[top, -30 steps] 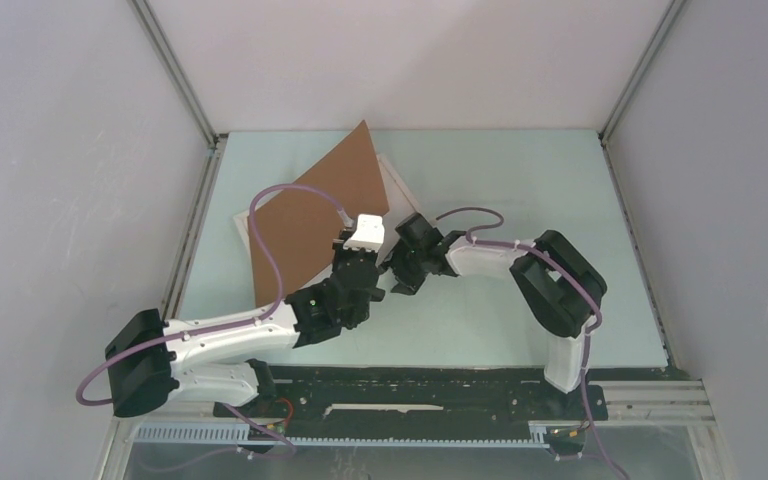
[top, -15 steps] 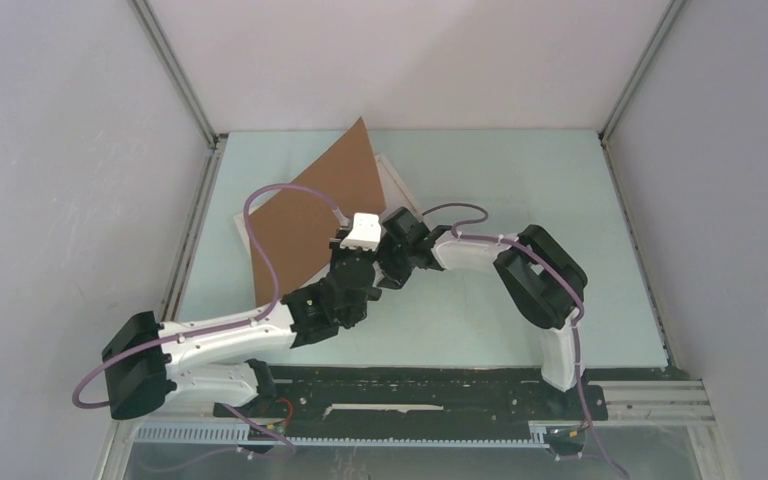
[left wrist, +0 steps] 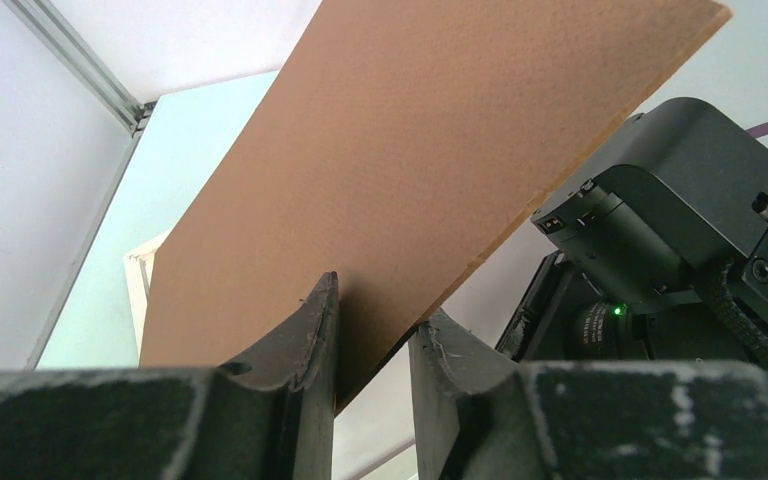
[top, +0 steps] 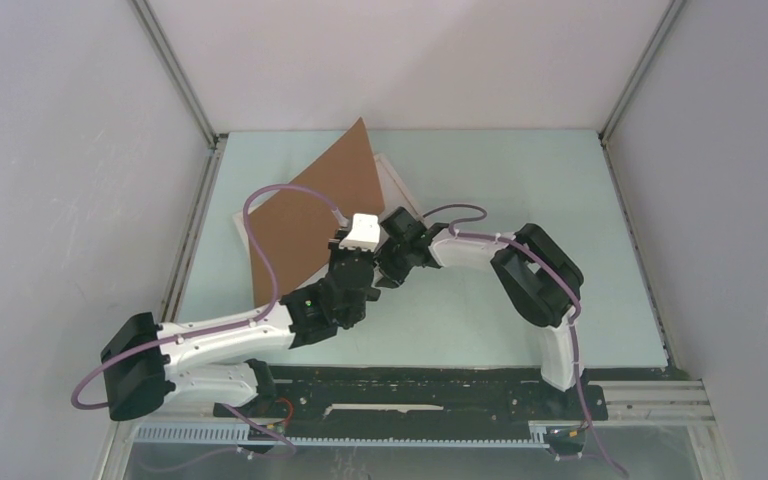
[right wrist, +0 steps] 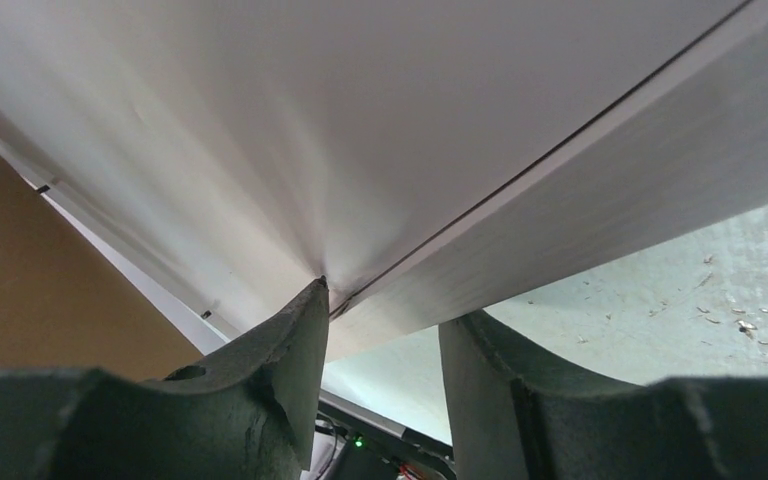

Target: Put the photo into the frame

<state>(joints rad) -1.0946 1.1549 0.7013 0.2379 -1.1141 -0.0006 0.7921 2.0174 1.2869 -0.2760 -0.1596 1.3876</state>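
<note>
The brown backing board (top: 315, 215) stands tilted, its near edge pinched in my left gripper (top: 354, 250), which is shut on it (left wrist: 378, 305). Under the board lies the white frame (top: 397, 182), showing past both of the board's sides. My right gripper (top: 388, 262) sits right beside the left one, its jaws (right wrist: 395, 305) apart on either side of a white edge (right wrist: 600, 190). A thin dark seam splits that white surface into two layers. I cannot tell whether one layer is the photo; its printed face is hidden.
The pale green table (top: 520, 190) stretches to the right of the frame, bounded by grey walls and metal rails (top: 180, 90). The right arm's black wrist body (left wrist: 680, 220) crowds close to the left fingers. A purple cable (top: 260, 200) arches over the board.
My right gripper has moved left, up against the left gripper and the white edge, and its jaws have narrowed. The left gripper still holds the board, almost unmoved.
</note>
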